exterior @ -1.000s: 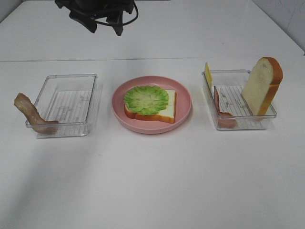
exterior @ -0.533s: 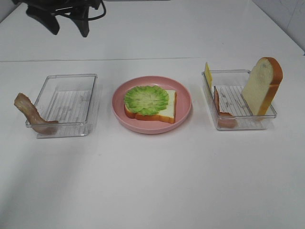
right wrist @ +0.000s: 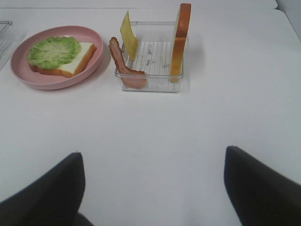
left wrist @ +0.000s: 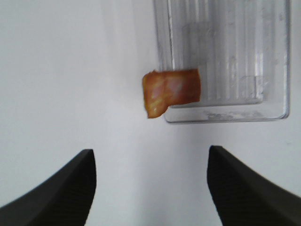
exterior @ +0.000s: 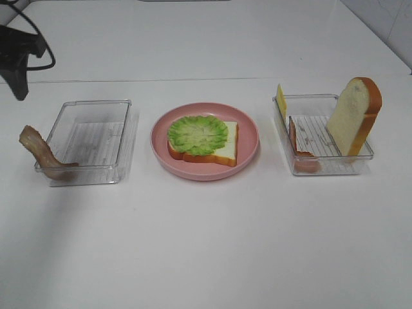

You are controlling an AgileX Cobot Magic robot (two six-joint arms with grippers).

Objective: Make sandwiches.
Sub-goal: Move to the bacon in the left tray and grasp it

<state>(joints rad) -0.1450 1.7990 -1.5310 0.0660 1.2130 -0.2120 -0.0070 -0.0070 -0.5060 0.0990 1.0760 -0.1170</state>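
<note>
Exterior high view, quick rundown. Pink plate (exterior: 250,154) smack in the middle of the white surface (exterior: 206,251), carrying the sandwich (exterior: 187,154) so far: one bread slice (exterior: 225,149) lying flat, ruffled lettuce (exterior: 197,134) on top. Just left of the plate, left tray (exterior: 96,103), clear plastic, with a bacon strip (exterior: 33,147) draped over its near outer corner, one end inside, the other poking up outside. Just right of the plate, right tray (exterior: 325,96), also clear: upright bread slice (exterior: 354,116) leaning at its outer side, second bacon strip (exterior: 297,151) hung over the inner wall, yellow cheese square (exterior: 280,100) standing at the far inner corner, can't tell whether inside the wall or just outside. Left arm (exterior: 16,55) tucked at the far left edge, behind the left tray.

Left wrist view: left claw (left wrist: 150,150) spread wide, gripping nothing, hanging over bare surface near that bacon-draped corner, not touching bacon or tray.

Right wrist view: right claw (right wrist: 154,153) also spread wide and empty, above bare surface, well apart from the right tray and the plate.
</note>
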